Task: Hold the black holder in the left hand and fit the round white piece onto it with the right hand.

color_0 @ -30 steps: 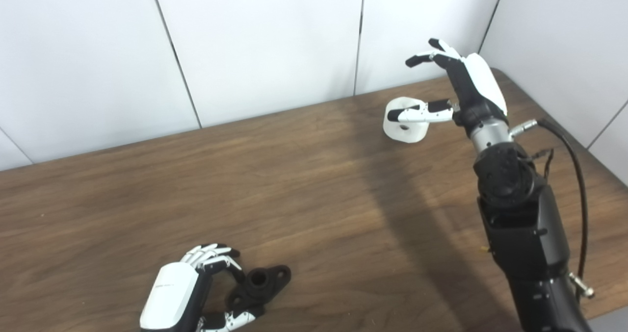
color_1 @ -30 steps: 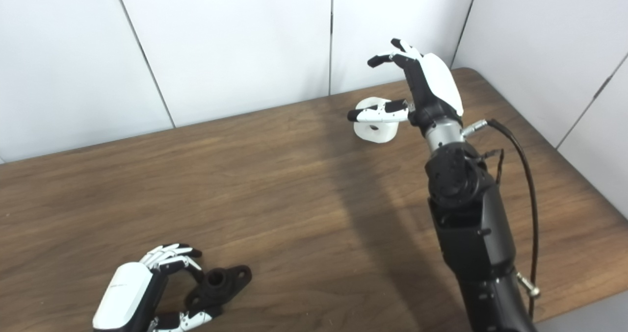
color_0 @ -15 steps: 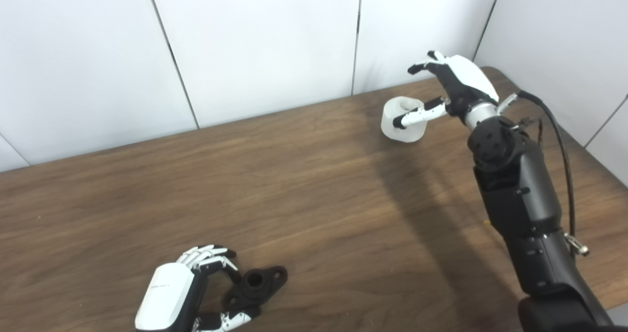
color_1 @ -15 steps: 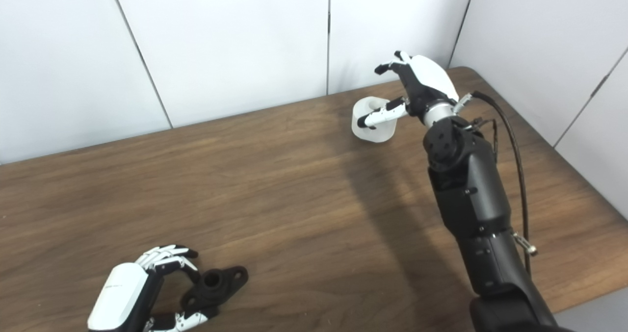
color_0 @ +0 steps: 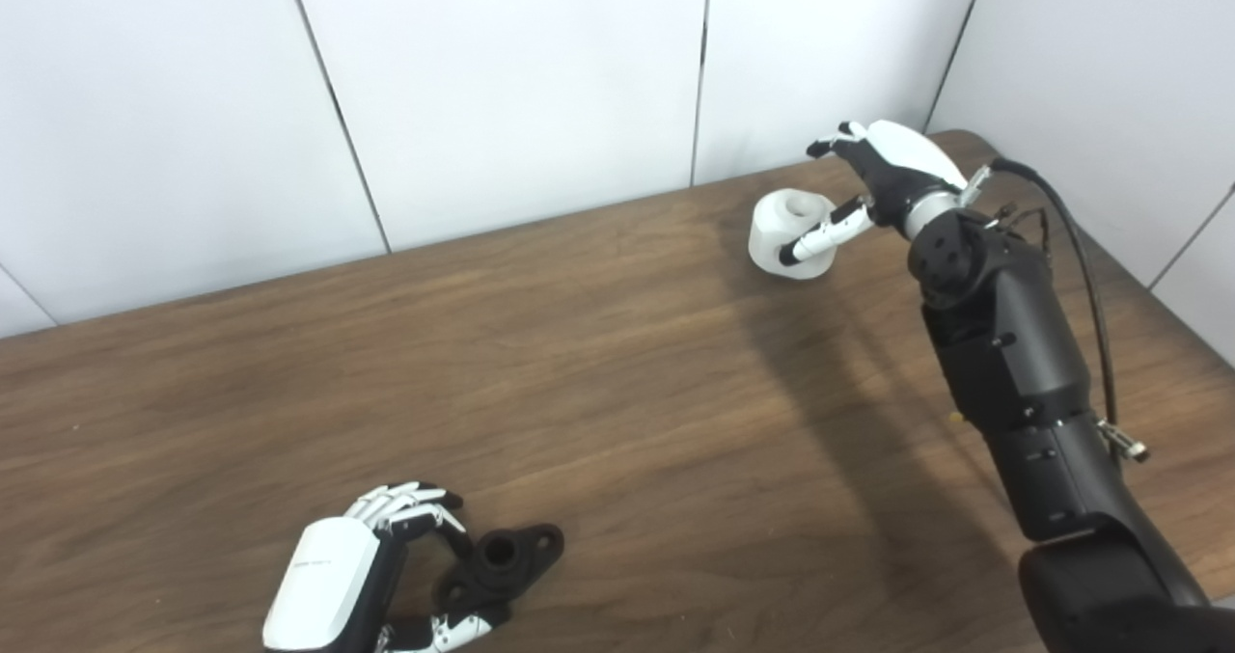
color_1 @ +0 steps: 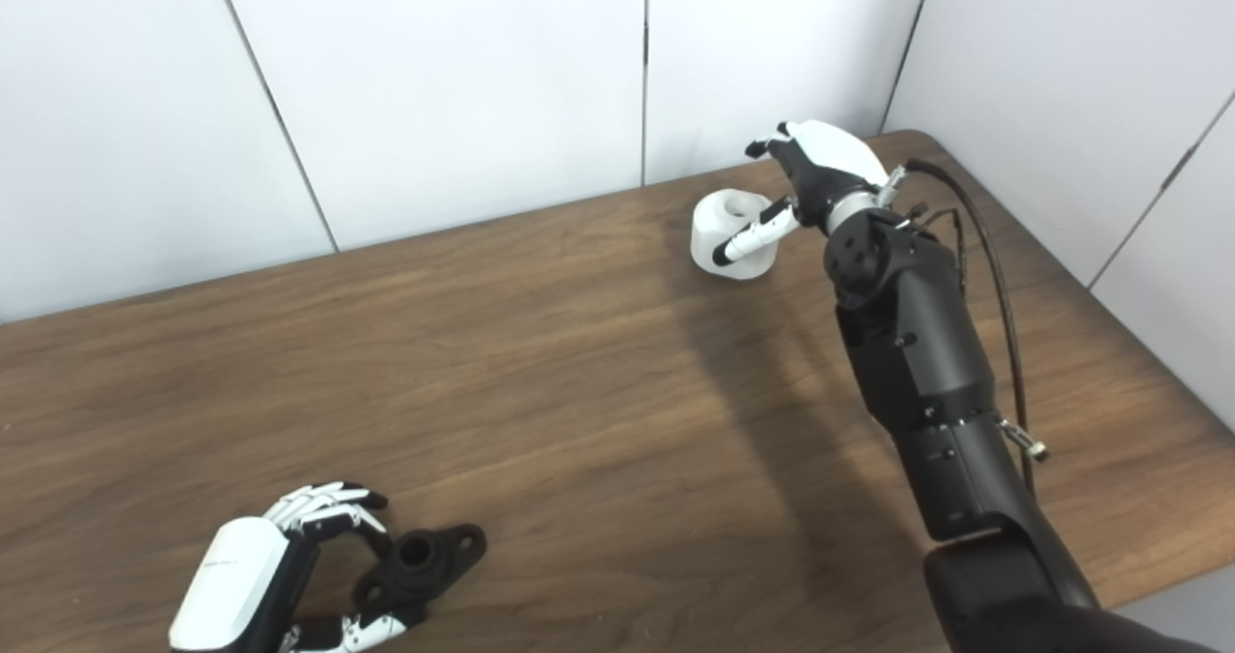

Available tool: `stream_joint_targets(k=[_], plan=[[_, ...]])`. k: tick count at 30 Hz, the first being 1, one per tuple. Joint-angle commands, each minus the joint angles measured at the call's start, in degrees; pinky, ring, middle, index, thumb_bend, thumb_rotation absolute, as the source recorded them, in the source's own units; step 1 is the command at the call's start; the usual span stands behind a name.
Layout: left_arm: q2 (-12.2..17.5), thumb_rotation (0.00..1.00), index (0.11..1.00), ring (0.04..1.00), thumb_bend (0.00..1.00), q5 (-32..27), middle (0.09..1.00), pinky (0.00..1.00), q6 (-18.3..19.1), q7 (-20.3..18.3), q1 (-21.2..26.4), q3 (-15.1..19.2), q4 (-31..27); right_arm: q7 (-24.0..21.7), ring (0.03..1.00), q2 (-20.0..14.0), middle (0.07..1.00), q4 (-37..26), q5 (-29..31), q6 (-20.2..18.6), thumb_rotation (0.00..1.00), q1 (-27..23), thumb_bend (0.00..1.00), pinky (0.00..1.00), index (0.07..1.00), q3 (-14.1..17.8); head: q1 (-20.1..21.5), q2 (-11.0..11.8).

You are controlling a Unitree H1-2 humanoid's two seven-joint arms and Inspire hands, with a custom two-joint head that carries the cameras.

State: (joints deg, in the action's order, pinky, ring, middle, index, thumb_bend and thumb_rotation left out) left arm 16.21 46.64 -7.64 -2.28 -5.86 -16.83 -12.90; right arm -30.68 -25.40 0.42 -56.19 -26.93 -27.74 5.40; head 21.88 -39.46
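The black holder [color_0: 507, 557] lies flat on the wooden table [color_0: 617, 393] at the near left. My left hand [color_0: 338, 576] sits at its left end, fingers curled above that end and thumb below it, holding it. The round white piece [color_0: 777, 238] stands at the far right of the table. My right hand [color_0: 888, 166] is open over it: the thumb reaches across its near side and the fingers arch over its far side. I cannot tell whether the thumb touches it. Both also show in the right eye view: the holder [color_1: 425, 558] and the white piece [color_1: 719, 229].
White wall panels [color_0: 502, 84] close the table's far edge and right side, close behind the right hand. A black cable [color_0: 1081, 258] loops beside the right forearm. The table's right corner is rounded.
My right hand has dropped lower and reached further over the white piece, its thumb now down along the near side. The left hand and holder have stayed put. The camera shifted slightly.
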Motion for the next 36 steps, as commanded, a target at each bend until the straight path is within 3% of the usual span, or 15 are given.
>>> stream_joint_targets(k=[1, 14, 25, 36], plan=[[0.9, 0.04, 0.485, 0.81, 0.52, 0.3, 0.738, 0.83, 0.8, -0.8, -0.5, 0.6, -0.2, 0.4, 1.0, -1.9, 1.0, -0.8, -2.0, 0.0, 0.3, -3.3, 1.0, 1.0, 0.871, 0.3, 0.0, 0.0], [0.8, 0.04, 0.485, 0.813, 0.52, 0.0, 0.738, 0.84, 0.9, -1.1, -0.2, 0.9, 0.1, 0.1, 1.0, -2.9, 1.0, 2.8, -3.6, 0.0, 0.31, -4.2, 0.97, 1.0, 0.852, -0.1, -0.1, -0.3], [0.7, 0.04, 0.485, 0.81, 0.52, 0.0, 0.734, 0.84, 0.8, -1.2, -0.1, 0.9, 0.2, 0.9, 1.0, -4.4, 0.987, 4.2, -2.8, 0.0, 0.3, -4.0, 0.95, 1.0, 0.784, -1.6, 0.2, -0.2], [0.5, 0.04, 0.485, 0.809, 0.52, -0.3, 0.735, 0.83, 0.9, -1.3, 0.0, 1.0, 0.3, 4.2, 1.0, -4.8, 0.965, 6.6, -1.1, 0.1, 0.29, -4.7, 0.94, 1.0, 0.74, -3.5, 0.6, -0.1]])
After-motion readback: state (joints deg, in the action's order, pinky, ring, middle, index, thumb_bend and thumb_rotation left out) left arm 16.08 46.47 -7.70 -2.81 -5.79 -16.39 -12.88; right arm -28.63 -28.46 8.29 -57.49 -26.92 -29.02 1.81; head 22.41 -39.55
